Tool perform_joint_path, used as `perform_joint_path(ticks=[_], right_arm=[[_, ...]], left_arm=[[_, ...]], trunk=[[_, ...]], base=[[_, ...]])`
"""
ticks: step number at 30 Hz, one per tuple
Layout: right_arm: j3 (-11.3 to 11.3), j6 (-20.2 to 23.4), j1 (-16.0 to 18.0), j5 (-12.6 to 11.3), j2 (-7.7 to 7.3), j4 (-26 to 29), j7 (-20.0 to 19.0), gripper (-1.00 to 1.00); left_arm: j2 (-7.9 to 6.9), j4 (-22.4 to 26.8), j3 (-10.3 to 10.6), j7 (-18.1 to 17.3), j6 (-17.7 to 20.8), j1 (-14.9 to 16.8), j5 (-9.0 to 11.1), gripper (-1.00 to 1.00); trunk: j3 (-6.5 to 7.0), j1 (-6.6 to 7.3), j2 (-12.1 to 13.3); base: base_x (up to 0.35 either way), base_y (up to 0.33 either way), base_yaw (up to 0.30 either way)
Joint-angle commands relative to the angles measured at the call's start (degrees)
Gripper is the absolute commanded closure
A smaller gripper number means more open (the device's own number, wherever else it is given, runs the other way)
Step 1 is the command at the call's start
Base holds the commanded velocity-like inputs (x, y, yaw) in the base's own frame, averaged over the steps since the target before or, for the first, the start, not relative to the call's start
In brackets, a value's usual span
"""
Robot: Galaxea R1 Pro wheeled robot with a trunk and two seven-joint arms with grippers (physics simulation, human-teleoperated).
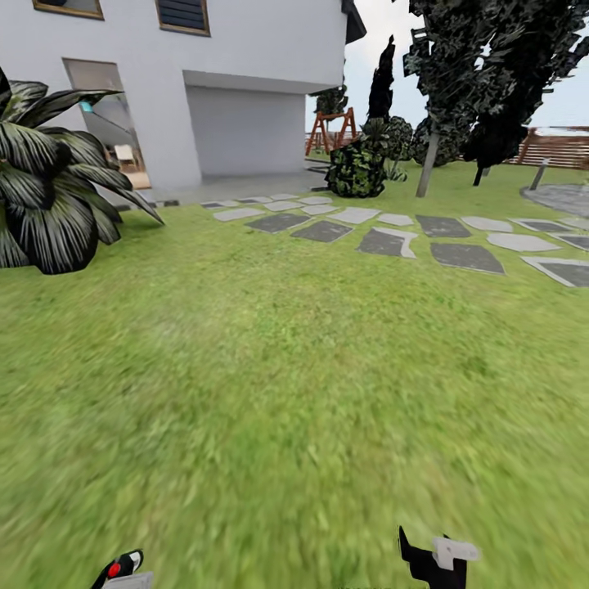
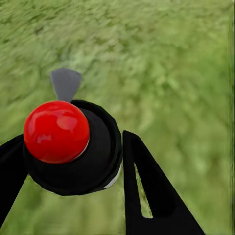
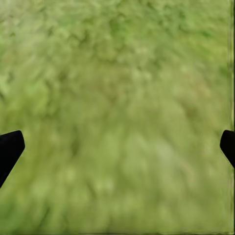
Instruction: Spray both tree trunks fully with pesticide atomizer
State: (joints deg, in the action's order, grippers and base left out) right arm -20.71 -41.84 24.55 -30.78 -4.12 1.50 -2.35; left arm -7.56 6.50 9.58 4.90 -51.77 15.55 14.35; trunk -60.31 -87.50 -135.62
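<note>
We are holding the atomizer in our left gripper, low by our left side; its red top is peeking over the bottom edge of the head view. In the left wrist view the two black fingers are closing against a round black collar, with a glossy red ball sitting on it and a small grey nozzle tab pointing away over the grass. We are judging it a light, rigid plastic bottle with a smooth, somewhat slippery body, so squeezing around the collar, below the ball, is looking like the safest hold, keeping the nozzle free.

Our right gripper is hanging empty, fingers spread wide apart over the lawn; in the head view it is showing as a black and white block.

Beyond us the grass is stretching out soft and blurred. A dark, broad-leaved bush is standing on the left. Further on, flat grey stepping stones are crossing the lawn. Behind them are a white house, thin dark trees, a swing frame and a slatted brown fence. We are not seeing the thick pale trunks from here.
</note>
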Motion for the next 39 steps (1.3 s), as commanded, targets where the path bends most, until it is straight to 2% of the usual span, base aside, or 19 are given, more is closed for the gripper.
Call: perform_joint_path(ticks=[1, 12, 16, 39], right_arm=[[0.0, 0.0, 0.0, 0.0, -0.01, 0.0, 0.0, -1.00], [0.0, 0.2, 0.0, 0.1, -0.09, 0.0, -0.1, -1.00], [-0.4, 0.2, 0.0, 0.5, -0.10, 0.0, -0.5, -1.00], [-0.2, 0.2, 0.0, -0.1, 0.07, 0.1, -0.3, -1.00]], left_arm=[[0.00, 0.0, 0.0, 0.0, 0.0, 0.0, 0.1, 1.00], [-0.19, 0.0, 0.0, 0.3, -0.4, -0.1, 0.4, 1.00], [-0.32, 0.0, -0.1, 0.5, -0.5, -1.1, 0.5, 1.00], [0.02, 0.2, -0.3, 0.7, -0.3, -1.3, 0.4, 1.00]], trunk=[[0.04, 0.00, 0.0], [0.30, 0.00, 0.0], [0.30, 0.00, 0.0], [0.30, 0.00, 0.0]], base=[[0.000, 0.000, -0.300], [0.000, 0.000, -0.300], [0.000, 0.000, -0.300], [0.002, 0.000, -0.300]])
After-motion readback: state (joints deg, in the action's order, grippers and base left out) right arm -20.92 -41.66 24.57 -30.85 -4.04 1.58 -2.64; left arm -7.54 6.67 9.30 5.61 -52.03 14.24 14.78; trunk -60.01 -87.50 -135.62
